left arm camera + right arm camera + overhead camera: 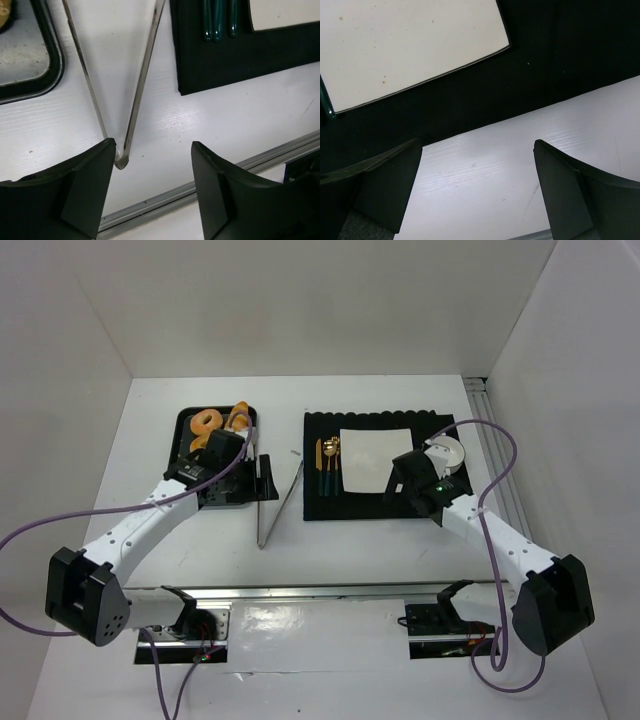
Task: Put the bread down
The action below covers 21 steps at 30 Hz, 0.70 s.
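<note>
From above, a black tray point(186, 418) at the far left of the surface point(330, 560) holds two ring doughnuts point(205, 421), orange pastries point(239, 418) and the bread point(198, 446), a small brown bun partly hidden by the left arm. The left gripper point(265, 478) hangs just right of the tray, beside metal tongs point(282, 495). The right gripper point(402, 480) sits over a black mat point(325, 505) carrying a white plate point(372, 460), cutlery point(328, 465) and a white cup point(447, 452). In the left wrist view the jaws stand apart and empty above the tongs' joined end. In the right wrist view the jaws are likewise apart and empty over the mat's near edge.
</note>
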Available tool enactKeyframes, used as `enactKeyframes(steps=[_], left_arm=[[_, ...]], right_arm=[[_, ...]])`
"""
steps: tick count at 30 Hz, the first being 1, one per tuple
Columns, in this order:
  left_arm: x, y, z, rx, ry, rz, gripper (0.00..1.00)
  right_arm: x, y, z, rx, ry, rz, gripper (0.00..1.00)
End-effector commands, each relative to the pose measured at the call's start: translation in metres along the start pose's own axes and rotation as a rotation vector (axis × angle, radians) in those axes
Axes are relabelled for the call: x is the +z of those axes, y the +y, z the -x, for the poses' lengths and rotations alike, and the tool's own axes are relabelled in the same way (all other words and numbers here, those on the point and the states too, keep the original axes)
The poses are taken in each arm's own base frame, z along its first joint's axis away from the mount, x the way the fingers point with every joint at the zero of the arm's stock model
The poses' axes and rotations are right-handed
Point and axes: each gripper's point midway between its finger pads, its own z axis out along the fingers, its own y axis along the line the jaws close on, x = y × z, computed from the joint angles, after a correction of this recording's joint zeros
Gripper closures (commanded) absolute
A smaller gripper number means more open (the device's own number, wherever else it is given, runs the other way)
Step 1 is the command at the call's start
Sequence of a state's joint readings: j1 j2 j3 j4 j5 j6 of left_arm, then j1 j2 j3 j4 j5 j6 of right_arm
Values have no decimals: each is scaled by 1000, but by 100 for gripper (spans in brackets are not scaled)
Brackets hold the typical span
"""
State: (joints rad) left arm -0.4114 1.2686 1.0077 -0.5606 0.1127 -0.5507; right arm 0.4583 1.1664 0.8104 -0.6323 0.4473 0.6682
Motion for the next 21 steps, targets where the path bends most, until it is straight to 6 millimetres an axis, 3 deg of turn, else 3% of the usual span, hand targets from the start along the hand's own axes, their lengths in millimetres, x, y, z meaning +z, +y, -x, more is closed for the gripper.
enactKeyframes(steps=[1,2,4,9,14,21], left_arm=[[1,-11,-2,44,0,-43,22],[2,-10,-2,62,-6,-29,11],[7,-2,-8,74,17,20,6],[19,17,-30,78,60,118,7],[26,22,-39,59,82,188,9],[56,28,-65,-11,168,201,4]], right_arm=[[-3,8,10,39,-41,54,0],[0,5,8,34,-34,51,0],[-1,10,2,37,-14,89,0],[2,7,-10,60,-8,117,0],[5,13,-15,42,-13,184,0],[9,15,-19,33,12,180,0]])
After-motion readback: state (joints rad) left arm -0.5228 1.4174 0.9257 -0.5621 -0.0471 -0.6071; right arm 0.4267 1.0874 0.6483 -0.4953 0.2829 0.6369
